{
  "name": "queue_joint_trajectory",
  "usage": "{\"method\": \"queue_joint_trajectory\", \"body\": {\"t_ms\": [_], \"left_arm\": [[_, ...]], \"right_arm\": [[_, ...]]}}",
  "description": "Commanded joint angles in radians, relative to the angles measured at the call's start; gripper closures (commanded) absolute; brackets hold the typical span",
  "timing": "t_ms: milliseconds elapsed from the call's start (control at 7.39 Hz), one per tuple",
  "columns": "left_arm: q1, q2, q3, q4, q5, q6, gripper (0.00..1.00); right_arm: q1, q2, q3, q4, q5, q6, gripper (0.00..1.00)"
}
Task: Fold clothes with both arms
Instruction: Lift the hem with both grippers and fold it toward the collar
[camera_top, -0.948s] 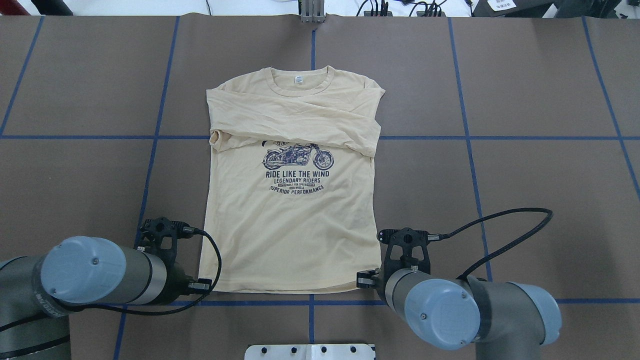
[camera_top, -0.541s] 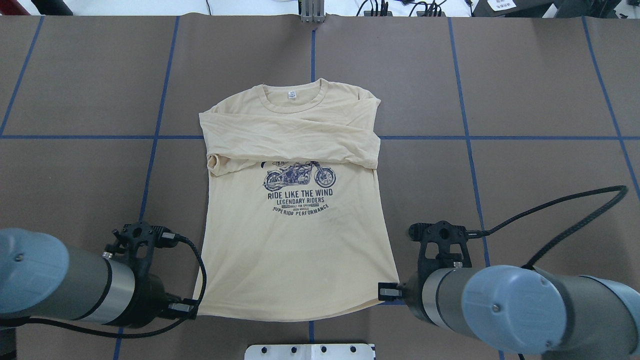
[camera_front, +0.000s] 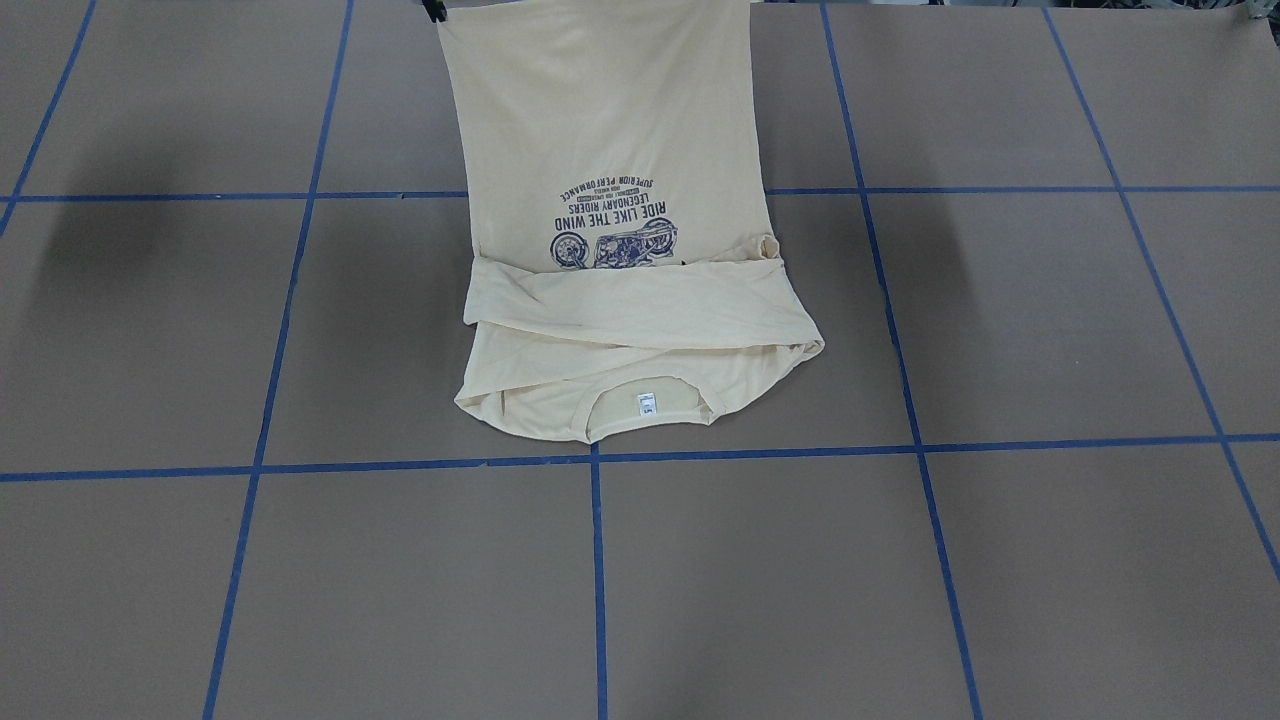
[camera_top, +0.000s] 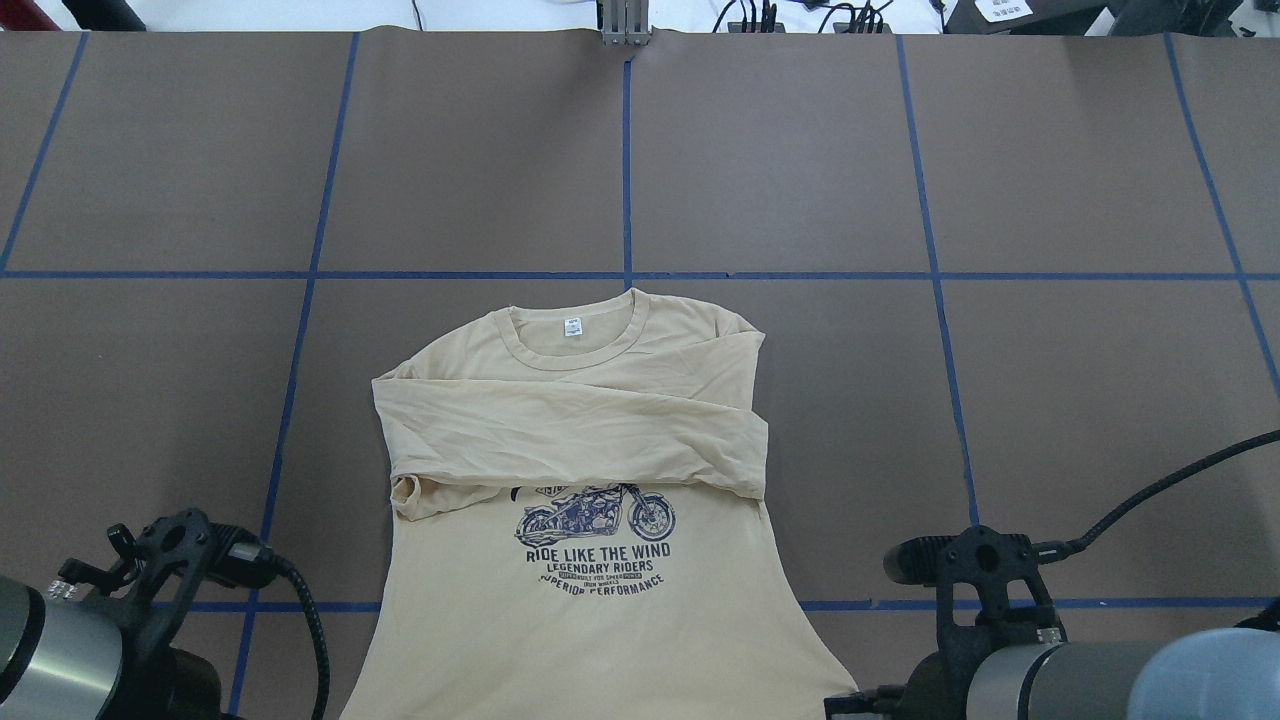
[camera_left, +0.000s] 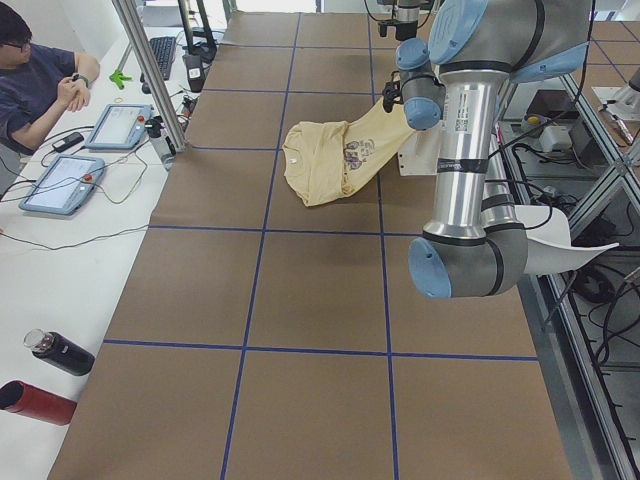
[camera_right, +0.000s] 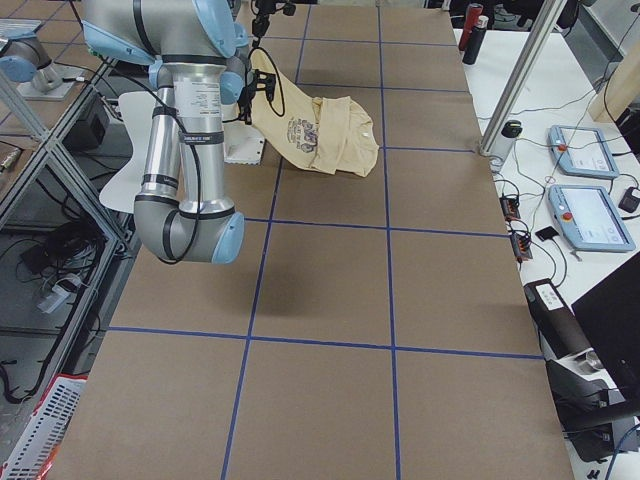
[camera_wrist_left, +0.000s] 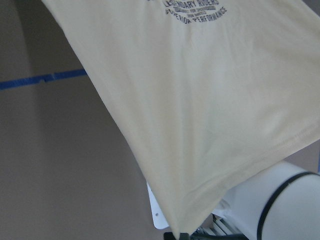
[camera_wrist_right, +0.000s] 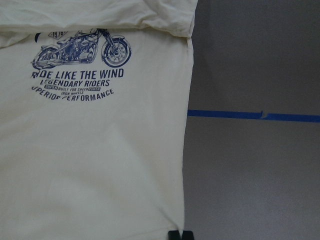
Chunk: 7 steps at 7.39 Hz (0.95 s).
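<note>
T-shirt (camera_top: 570, 420) partly on blue-taped table (camera_top: 800, 150)

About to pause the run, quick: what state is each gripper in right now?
Left gripper: closed, holding the T-shirt by one hem corner.
Right gripper: closed, holding the T-shirt by the other hem corner.

Left arm (camera_left: 465, 120), right arm (camera_right: 185, 110): silver-grey tubes with black bands. Rounded light blue joint caps (camera_left: 440, 272). Small printed label (camera_right: 203, 100) on each tube. Black angular wrist mounts (camera_top: 985, 580). Black cables (camera_top: 1170, 485), one looping from each wrist.
</note>
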Motion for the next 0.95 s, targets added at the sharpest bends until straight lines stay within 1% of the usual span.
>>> {"method": "queue_joint_trajectory", "body": {"t_ms": [0,135,271,406,677,812], "left_arm": [[-0.076,-0.051,0.128,0.006,0.039,-0.005,1.00],[-0.137,-0.090,0.199,0.006,0.066,0.001,1.00],[-0.191,-0.134,0.260,0.006,0.106,0.003,1.00],[-0.241,-0.168,0.306,0.008,0.137,0.004,1.00],[-0.355,-0.194,0.331,0.006,0.148,0.020,1.00],[-0.402,-0.235,0.363,0.006,0.148,0.021,1.00]], "right_arm": [[0.134,0.110,-0.163,-0.006,-0.006,-0.048,1.00],[0.197,0.160,-0.244,0.000,-0.008,-0.073,1.00],[0.244,0.226,-0.334,0.003,-0.032,-0.106,1.00],[0.287,0.263,-0.392,0.011,-0.042,-0.149,1.00],[0.368,0.278,-0.494,0.162,-0.042,-0.154,1.00],[0.399,0.306,-0.530,0.187,-0.042,-0.156,1.00]]}}
